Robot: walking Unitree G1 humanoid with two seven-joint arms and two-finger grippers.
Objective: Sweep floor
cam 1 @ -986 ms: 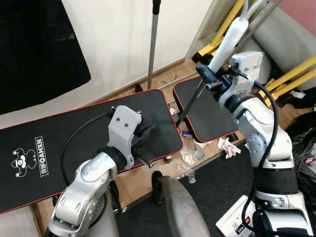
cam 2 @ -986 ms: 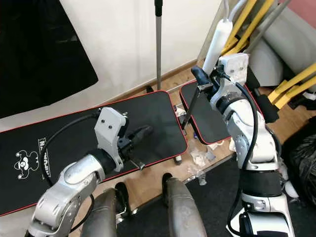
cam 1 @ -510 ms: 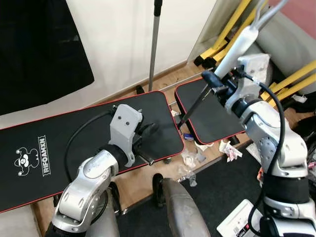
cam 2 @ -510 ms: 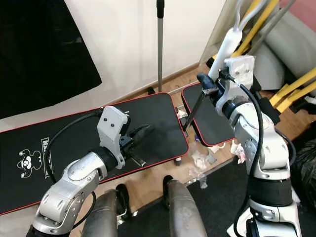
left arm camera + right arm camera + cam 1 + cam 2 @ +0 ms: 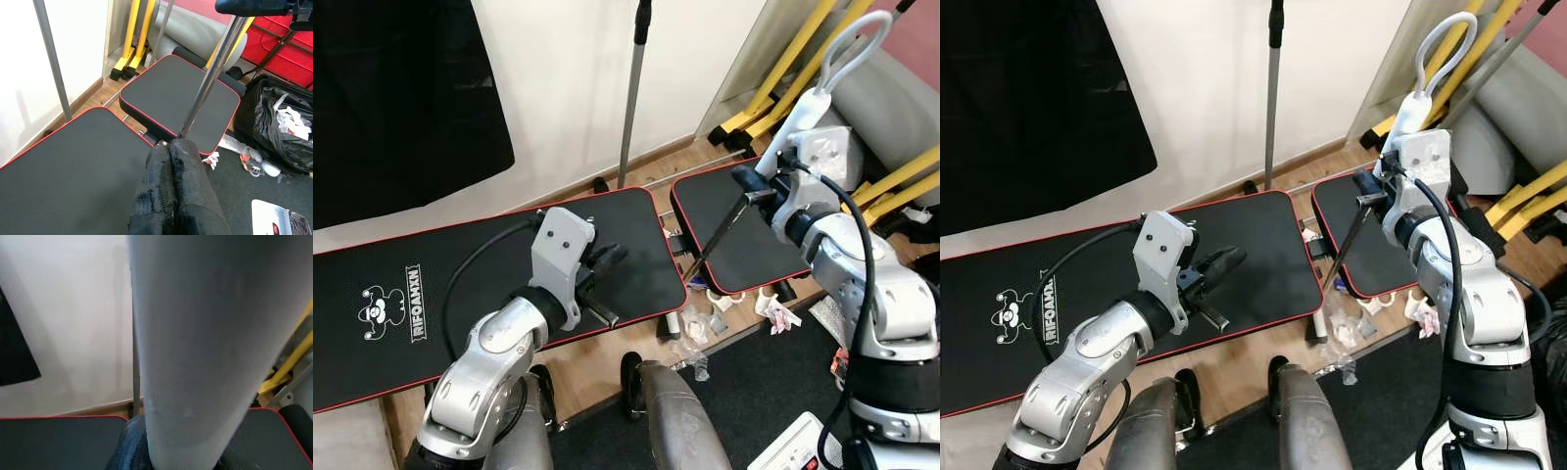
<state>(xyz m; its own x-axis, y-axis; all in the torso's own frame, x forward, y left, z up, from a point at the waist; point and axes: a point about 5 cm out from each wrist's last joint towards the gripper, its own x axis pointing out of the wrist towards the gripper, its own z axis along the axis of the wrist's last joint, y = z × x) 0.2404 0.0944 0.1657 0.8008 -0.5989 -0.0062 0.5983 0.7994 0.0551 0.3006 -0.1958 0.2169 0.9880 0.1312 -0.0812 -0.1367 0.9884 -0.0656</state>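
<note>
My right gripper [image 5: 751,188] is shut on a broom's handle, where the white grip [image 5: 800,110] with a loop on top meets the thin metal shaft [image 5: 715,238]. The shaft slants down into the gap between two black pads, toward scraps of crumpled paper litter [image 5: 707,321] on the wooden floor [image 5: 607,357]. In the right wrist view the handle [image 5: 195,333] is very close. My left gripper [image 5: 607,260] hovers shut and empty over the long black pad [image 5: 431,294]; its fingers [image 5: 171,196] are pressed together.
A smaller red-edged pad [image 5: 744,235] lies right of the long one. A metal pole [image 5: 632,98] stands by the white wall. Yellow stands [image 5: 773,78] and a grey cushion are at the back right. A black bin bag [image 5: 279,127] and a dark floor mat [image 5: 754,392] lie nearby.
The camera has shifted, sliding the scene right. My right gripper has come lower with the broom, and the shaft's lower end has slid nearer along the gap. The left arm keeps its pose.
</note>
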